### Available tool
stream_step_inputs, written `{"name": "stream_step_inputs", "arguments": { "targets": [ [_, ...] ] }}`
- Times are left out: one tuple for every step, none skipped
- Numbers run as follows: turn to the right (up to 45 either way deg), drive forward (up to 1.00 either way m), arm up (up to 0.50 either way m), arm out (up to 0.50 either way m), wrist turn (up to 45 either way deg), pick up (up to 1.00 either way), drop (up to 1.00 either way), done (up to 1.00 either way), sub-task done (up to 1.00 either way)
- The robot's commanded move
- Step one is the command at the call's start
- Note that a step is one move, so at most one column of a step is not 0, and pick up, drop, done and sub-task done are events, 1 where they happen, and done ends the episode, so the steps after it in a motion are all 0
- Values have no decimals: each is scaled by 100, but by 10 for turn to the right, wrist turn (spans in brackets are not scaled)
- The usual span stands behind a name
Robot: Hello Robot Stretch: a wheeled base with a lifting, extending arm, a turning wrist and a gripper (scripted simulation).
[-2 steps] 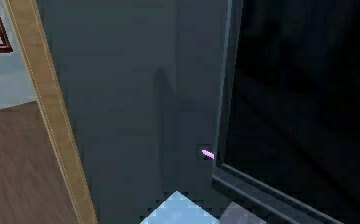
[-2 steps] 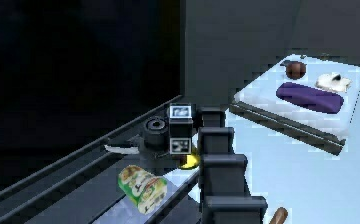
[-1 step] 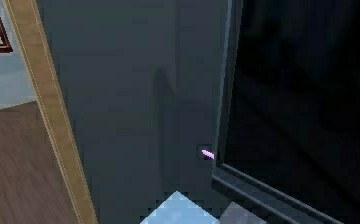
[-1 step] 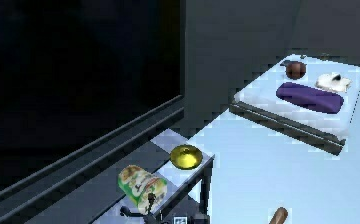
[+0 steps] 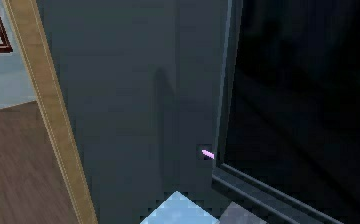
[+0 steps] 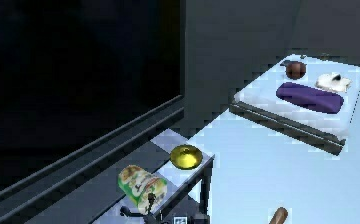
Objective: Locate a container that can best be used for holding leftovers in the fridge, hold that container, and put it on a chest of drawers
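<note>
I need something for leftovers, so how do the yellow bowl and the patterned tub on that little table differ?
The yellow bowl is round and one glossy colour; the patterned tub is cylindrical, printed in green, yellow and white. The bowl is low and hollow on top; the tub lies on its side and looks closed. Both rest on the same small table.

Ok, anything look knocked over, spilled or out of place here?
Yes, the patterned tub is tipped on its side. The yellow bowl sits upright on the small table beside the tub, and the purple pillow lies flat on the bed.
</note>
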Motion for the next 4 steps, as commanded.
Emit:
{"name": "stream_step_inputs", "arguments": {
  "targets": [
    [0,0,10,0,0,0,0,0,0],
    [0,0,24,0,0,0,0,0,0],
    [0,0,0,0,-450,0,0,0,0],
    [0,0,0,0,-450,0,0,0,0]
  ]
}}
